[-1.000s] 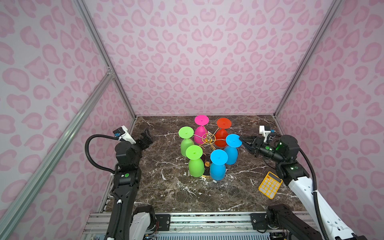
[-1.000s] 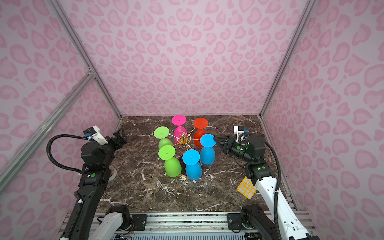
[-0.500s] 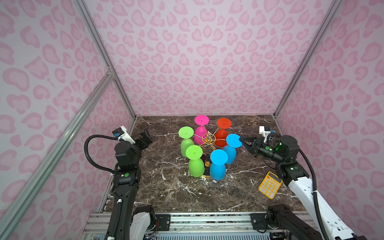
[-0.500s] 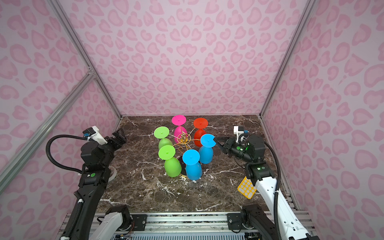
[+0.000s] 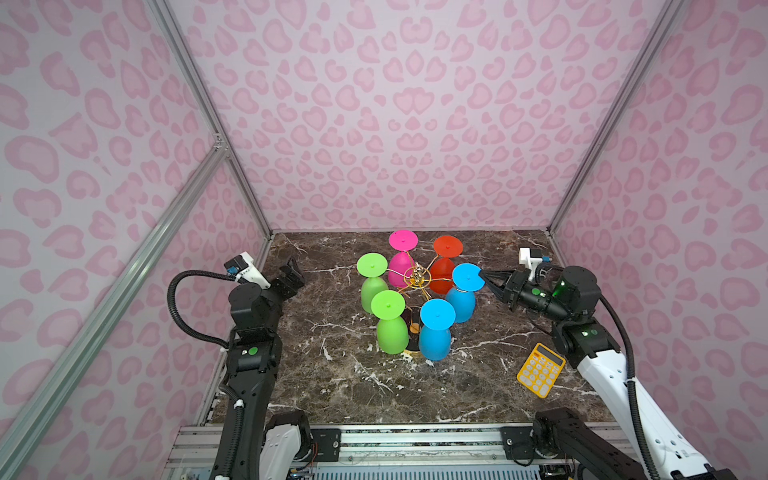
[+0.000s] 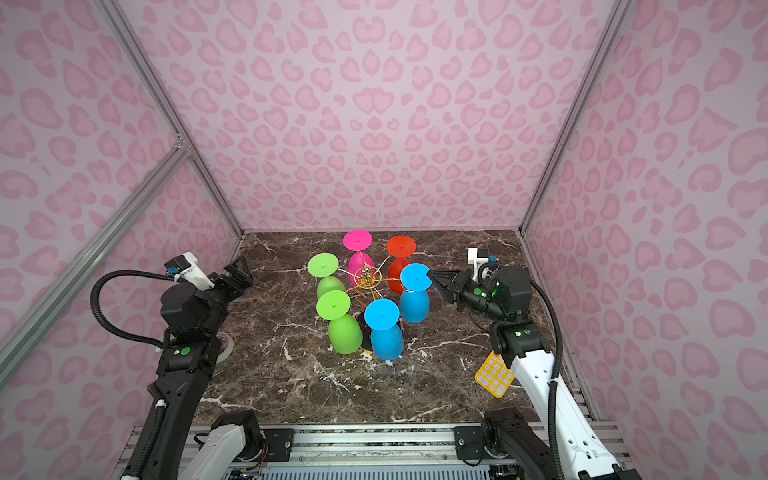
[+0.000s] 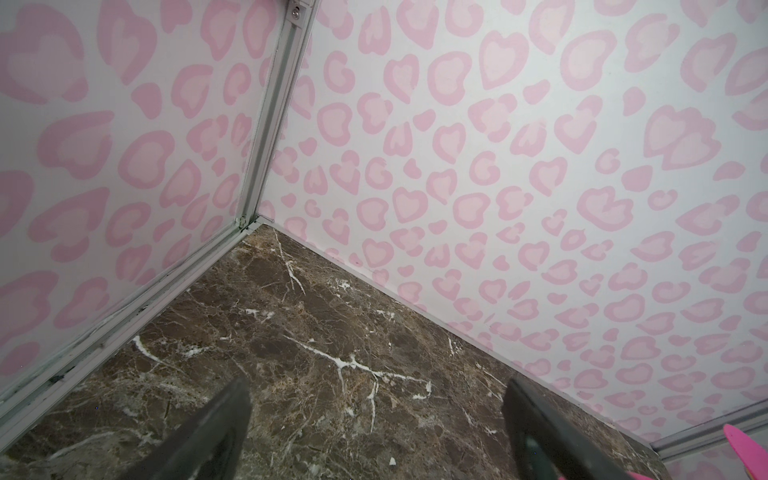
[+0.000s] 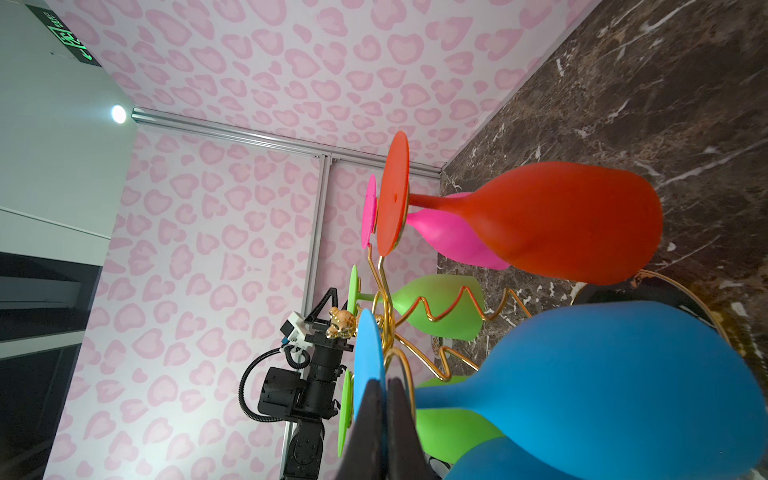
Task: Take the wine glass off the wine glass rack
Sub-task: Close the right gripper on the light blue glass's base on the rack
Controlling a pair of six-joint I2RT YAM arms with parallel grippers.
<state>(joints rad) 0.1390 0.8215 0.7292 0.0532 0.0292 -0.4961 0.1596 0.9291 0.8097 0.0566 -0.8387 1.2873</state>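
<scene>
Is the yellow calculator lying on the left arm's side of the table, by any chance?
No, the yellow calculator lies on the marble table close to the right arm, right of the wine glass rack.

This is a robotics lab test cell. In both top views, flat panels printed with pink heart spots (image 5: 415,124) box in the scene, held by bare silver aluminium frame profiles (image 5: 205,108). The floor is a brown marble-patterned tabletop (image 5: 332,386). Along the bottom edge, a slotted aluminium rail (image 5: 415,436) carries two black-and-white robot arms, at lower left (image 5: 253,357) and lower right (image 5: 602,374). Mid-frame stands a thin gold wire wine glass rack (image 5: 415,276) hung with upturned coloured wine glasses (image 5: 434,345). In the right wrist view's upper left, a green exit sign (image 8: 70,43) marks the room outside.
</scene>
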